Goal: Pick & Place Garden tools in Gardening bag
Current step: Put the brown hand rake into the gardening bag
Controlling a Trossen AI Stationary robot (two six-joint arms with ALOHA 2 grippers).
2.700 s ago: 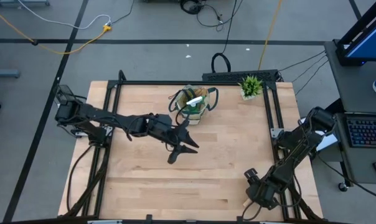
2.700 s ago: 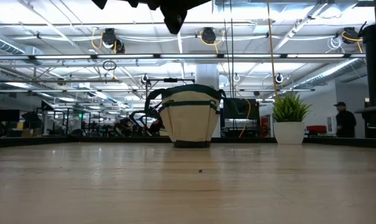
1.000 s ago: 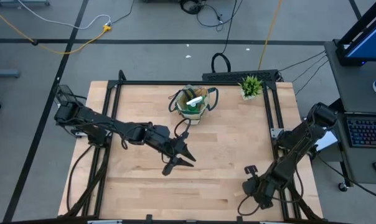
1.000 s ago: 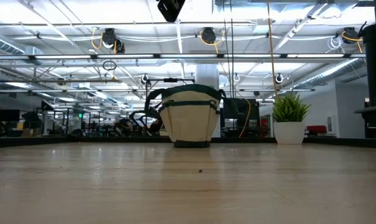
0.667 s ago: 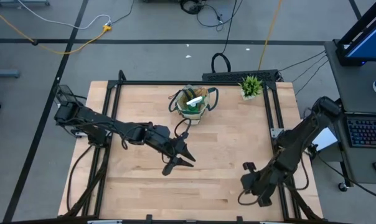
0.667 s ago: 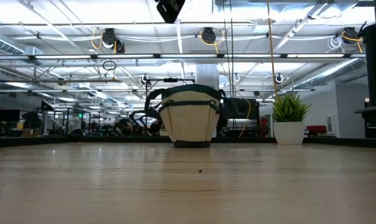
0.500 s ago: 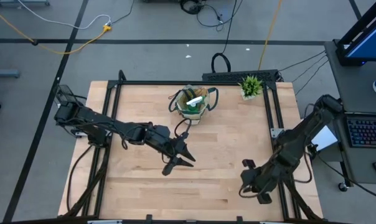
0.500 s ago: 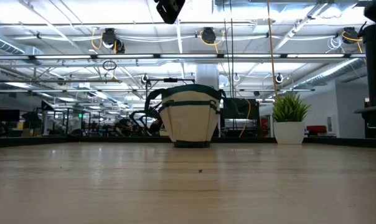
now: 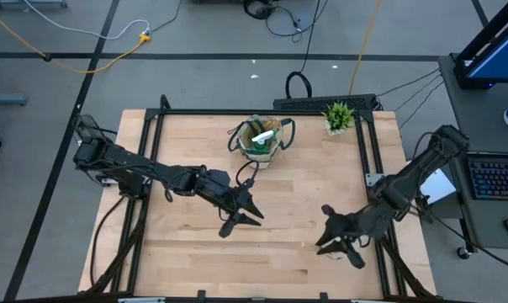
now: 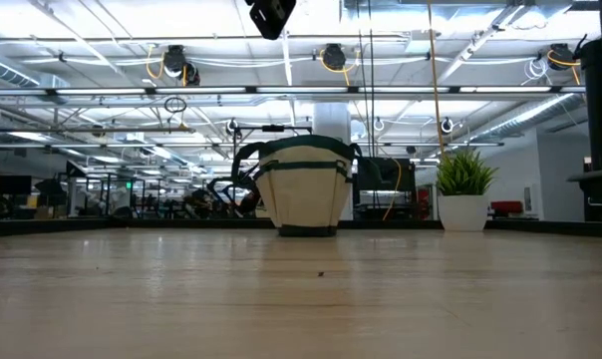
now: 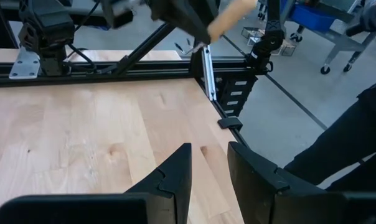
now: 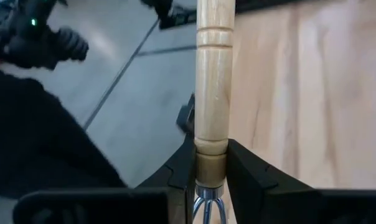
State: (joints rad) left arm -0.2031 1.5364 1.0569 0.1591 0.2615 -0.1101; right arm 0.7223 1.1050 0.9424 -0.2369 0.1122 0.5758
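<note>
My right gripper [image 12: 206, 177] is clamping a wooden-handled hand rake [image 12: 211, 74] near the ferrule, keeping it steady for carrying; my left gripper [image 9: 241, 217] is hovering open mid-surface; the round beige fabric bag [image 9: 260, 141] is sitting at the far edge.

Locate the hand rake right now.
The hand rake is clamped in the right hand, above the table's near right part in the high view, well short of the bag.

Two robot arms, each with one end effector: left end effector [image 9: 247, 215], right end effector [image 9: 331, 236]. One bag [image 9: 260, 141], one potted plant [image 9: 339, 116], one wooden-handled tool [image 12: 214, 81], on one worktop [image 9: 195, 244].
</note>
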